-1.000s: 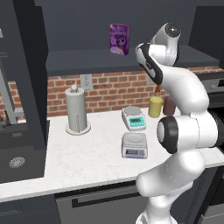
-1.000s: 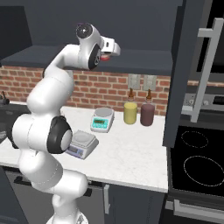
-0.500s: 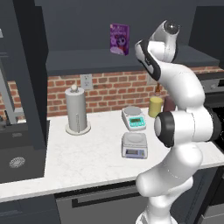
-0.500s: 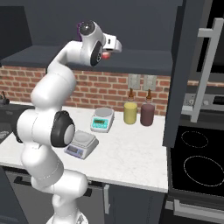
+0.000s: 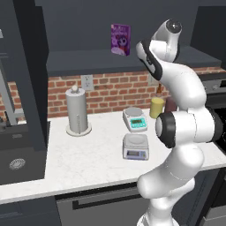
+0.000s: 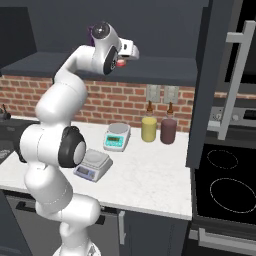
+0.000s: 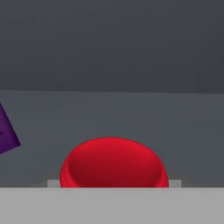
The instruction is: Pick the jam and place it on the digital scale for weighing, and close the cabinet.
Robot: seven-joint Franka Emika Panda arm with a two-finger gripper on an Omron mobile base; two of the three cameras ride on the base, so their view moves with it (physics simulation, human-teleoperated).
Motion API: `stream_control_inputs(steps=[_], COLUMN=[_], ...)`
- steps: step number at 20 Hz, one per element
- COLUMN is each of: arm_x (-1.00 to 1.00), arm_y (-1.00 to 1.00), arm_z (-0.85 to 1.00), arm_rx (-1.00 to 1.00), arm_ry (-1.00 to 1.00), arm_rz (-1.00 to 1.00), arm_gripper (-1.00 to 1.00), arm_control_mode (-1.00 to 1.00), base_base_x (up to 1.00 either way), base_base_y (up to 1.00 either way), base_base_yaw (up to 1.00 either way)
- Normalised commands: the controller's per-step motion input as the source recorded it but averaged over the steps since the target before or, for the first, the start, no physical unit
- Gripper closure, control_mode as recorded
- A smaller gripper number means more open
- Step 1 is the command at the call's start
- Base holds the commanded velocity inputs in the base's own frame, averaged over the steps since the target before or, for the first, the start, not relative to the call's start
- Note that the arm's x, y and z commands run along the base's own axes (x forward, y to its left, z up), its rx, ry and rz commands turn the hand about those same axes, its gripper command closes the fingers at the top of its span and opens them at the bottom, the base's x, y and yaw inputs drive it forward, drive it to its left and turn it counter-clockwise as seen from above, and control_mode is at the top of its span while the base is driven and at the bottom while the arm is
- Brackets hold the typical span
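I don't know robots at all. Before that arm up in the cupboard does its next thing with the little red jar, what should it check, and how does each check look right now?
1. Jam lined up ahead of the gripper: ok, it sits centered in the hand view.
2. Jaws firmly shut on the jam: cannot tell; the fingertips are hidden.
3. Purple box clear of the jam: ok, apart in the hand view.
4. Digital scale platform free: ok, nothing rests on it.
5. White scale not mistaken for the target: ok, it stands farther back.
6. Cabinet closed: not ok, its door stands open.
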Motion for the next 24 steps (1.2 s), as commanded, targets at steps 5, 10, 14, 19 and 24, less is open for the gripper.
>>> stream_control_inputs(steps=[5, 10, 14, 19, 24], arm_x=[-0.72, -0.99, -1.0, -1.0, -1.0], arm_y=[-0.25, -0.01, 0.02, 0.23, 0.22], arm_z=[-0.15, 0.0, 0.0, 0.12, 0.03], arm_rx=[0.01, 0.05, 0.1, 0.13, 0.12], arm_ry=[-0.14, -0.29, -0.22, -0.02, 0.03], arm_rz=[0.11, 0.2, 0.25, 0.28, 0.31], arm_gripper=[1.0, 1.0, 1.0, 1.0, 1.0], arm_control_mode=[-1.0, -1.0, -1.0, -1.0, -1.0], base_base_x=[0.0, 0.0, 0.0, 0.0, 0.0], base_base_y=[0.0, 0.0, 0.0, 0.0, 0.0], base_base_yaw=[0.0, 0.0, 0.0, 0.0, 0.0])
